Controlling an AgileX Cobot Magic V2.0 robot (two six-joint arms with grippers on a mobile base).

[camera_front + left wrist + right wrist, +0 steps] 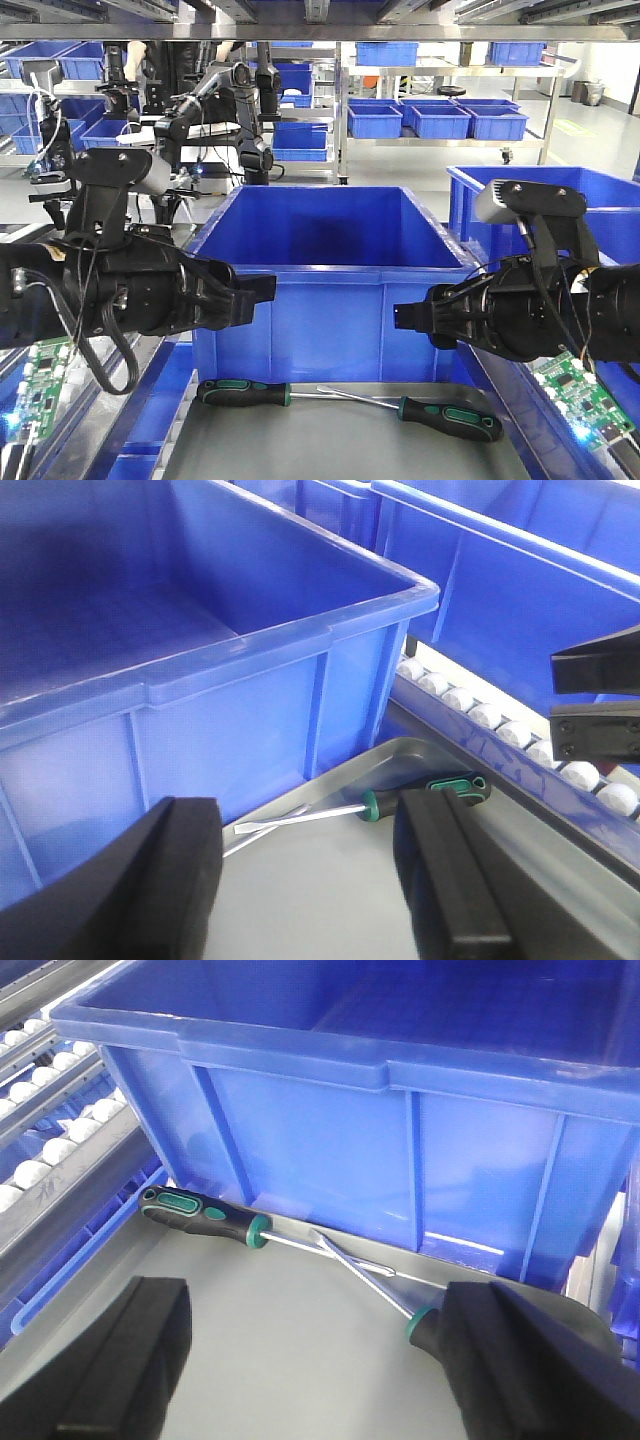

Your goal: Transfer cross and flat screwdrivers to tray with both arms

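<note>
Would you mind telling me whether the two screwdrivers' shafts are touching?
Touching: in the right wrist view, the two screwdrivers' shafts cross on the tray.

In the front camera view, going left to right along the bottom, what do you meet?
Left gripper → left screwdriver's handle → the two crossing steel shafts → right screwdriver's handle → right gripper, all in front of the blue bin, the screwdrivers lying in the grey tray.
</note>
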